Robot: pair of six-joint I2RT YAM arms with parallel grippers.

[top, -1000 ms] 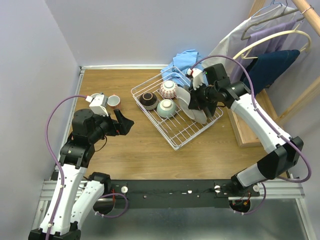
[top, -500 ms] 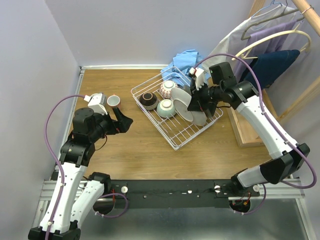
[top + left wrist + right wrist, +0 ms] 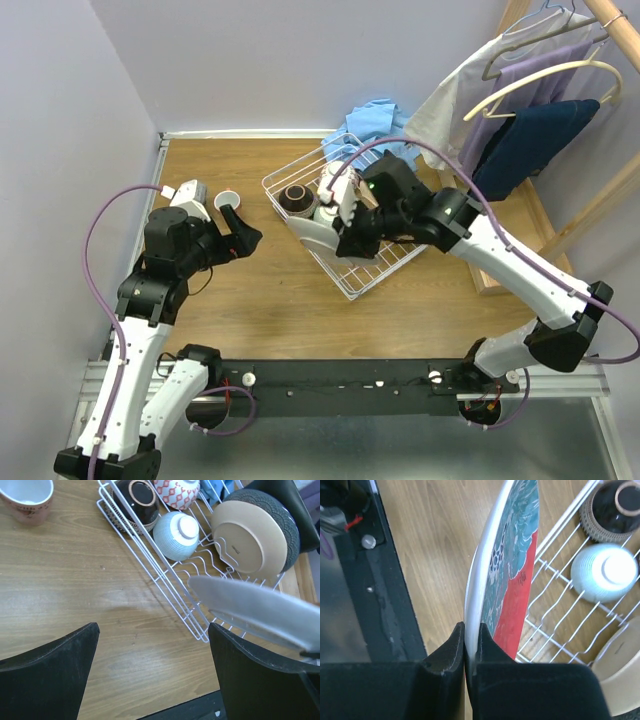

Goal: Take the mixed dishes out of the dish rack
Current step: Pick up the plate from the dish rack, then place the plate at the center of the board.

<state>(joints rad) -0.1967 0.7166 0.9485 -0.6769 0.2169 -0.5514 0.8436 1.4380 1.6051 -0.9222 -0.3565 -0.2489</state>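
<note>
Right hand [image 3: 465, 640] clamped on a patterned plate [image 3: 512, 565] above the dish rack [image 3: 155, 575]. Left hand [image 3: 152, 630] spread wide, empty. One cup [image 3: 27, 497] stands on the worktop [image 3: 75, 580]; bowls [image 3: 177, 530] and two plates [image 3: 247, 537] wait in the rack.

Right gripper [image 3: 340, 236] clamped on pale plate [image 3: 316, 233], held over dish rack [image 3: 372, 272] at its 8 o'clock side. Left gripper [image 3: 243, 238] spread wide; cup [image 3: 228, 201] at its 11 o'clock, apart.

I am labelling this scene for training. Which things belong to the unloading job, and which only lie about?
Job: dish rack, painted plate in the right gripper, tan plate, pale bowl, dark bowl, red-patterned bowl, cup on the table.
Lying about: blue cloth, hanging clothes, wooden clothes rack.
</note>
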